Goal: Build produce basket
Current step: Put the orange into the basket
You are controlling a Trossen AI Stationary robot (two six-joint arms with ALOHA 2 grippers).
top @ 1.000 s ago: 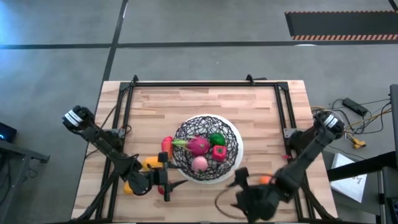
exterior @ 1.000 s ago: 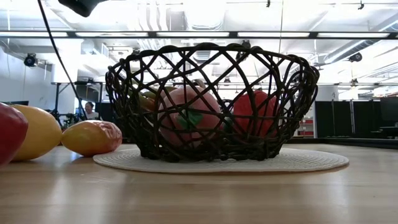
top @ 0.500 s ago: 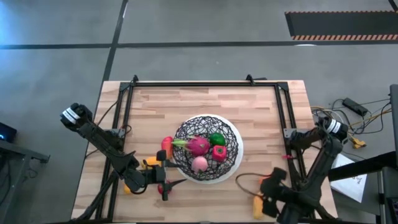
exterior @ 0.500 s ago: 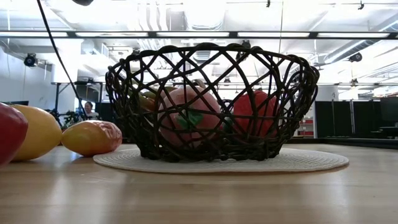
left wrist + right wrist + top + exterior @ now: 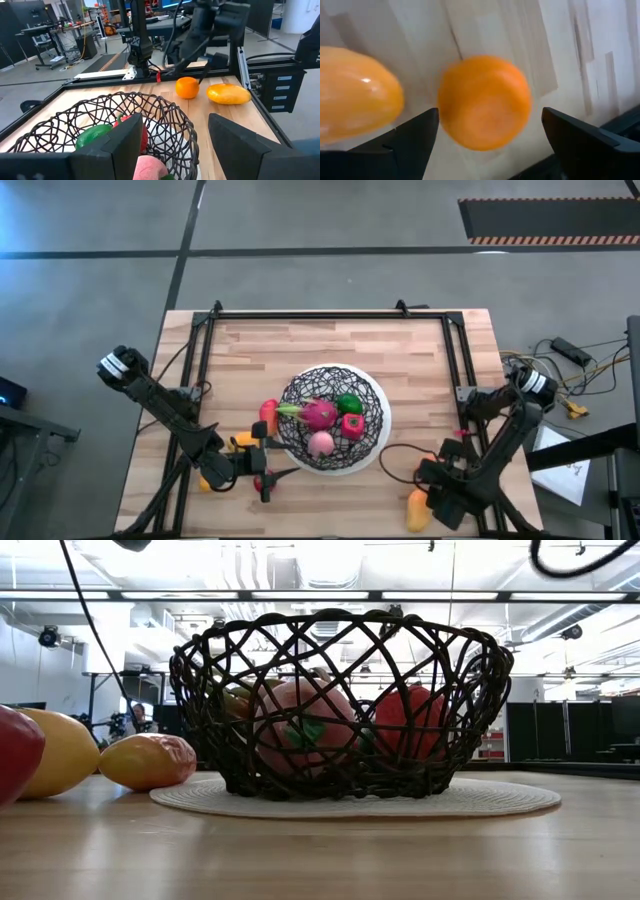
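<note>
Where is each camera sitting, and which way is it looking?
High view: above the table, looking straight down on the basket, both arms showing.
Low view: at tabletop height, looking level through the basket; no gripper shows.
Left wrist view: on the left arm, past its open fingers, over the basket toward the orange and the right arm.
Right wrist view: on the right arm, looking down between its open fingers at the same orange.

A robotics lab or industrial workshop. The butcher-block surface (image 5: 330, 350) sits in a black metal frame (image 5: 205, 330) on a bare grey concrete floor (image 5: 300, 220) with a hazard-striped mat (image 5: 545, 218). Overhead run strip lights (image 5: 320, 595) and exposed white ducts (image 5: 250, 560). Beyond the surface stand wheeled workbenches (image 5: 45, 35) cluttered with gear, and loose cables (image 5: 570, 370) trail at the side.
</note>
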